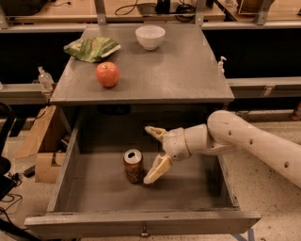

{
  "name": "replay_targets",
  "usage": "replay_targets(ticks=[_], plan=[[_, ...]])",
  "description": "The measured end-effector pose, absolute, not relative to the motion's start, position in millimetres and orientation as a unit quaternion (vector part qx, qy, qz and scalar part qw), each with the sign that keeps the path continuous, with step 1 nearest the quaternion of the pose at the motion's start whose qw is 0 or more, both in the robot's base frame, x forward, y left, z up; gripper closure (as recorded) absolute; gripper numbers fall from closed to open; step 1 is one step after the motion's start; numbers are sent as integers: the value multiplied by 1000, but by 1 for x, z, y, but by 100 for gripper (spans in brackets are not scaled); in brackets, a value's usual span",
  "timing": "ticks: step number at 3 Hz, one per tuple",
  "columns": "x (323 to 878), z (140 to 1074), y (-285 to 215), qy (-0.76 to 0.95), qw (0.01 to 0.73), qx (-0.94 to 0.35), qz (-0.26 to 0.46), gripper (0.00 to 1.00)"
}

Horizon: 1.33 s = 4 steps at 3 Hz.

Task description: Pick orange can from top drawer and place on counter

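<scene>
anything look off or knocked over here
Nothing stands out. The can stands upright in the open drawer, with the open gripper close beside it. The apple, bowl and green bag sit on the counter.

1. We see a speckled pale stone floor (268, 207) at right.
2. We see a brown folded cardboard box (44, 164) at left.
3. We find a long light wooden workbench (56, 9) across the back, dark beneath it.

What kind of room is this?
Probably a robot lab, not a kitchen: cable-strewn workbenches behind, a cardboard box on the floor, and the gripper, open, inside the top drawer beside the orange can.
</scene>
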<state>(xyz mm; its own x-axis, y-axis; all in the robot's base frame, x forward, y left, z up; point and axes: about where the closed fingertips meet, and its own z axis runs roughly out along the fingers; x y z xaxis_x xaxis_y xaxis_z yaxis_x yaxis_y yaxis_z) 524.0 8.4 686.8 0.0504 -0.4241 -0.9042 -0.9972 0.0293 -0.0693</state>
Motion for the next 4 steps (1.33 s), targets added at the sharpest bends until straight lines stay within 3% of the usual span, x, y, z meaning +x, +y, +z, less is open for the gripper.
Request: replay_targets(ticks=[1, 2, 4], plan=[[516, 676, 26, 582, 407, -599, 370, 0], [510, 665, 45, 573, 404, -602, 382, 27], [510, 654, 63, 565, 404, -601, 396, 72]])
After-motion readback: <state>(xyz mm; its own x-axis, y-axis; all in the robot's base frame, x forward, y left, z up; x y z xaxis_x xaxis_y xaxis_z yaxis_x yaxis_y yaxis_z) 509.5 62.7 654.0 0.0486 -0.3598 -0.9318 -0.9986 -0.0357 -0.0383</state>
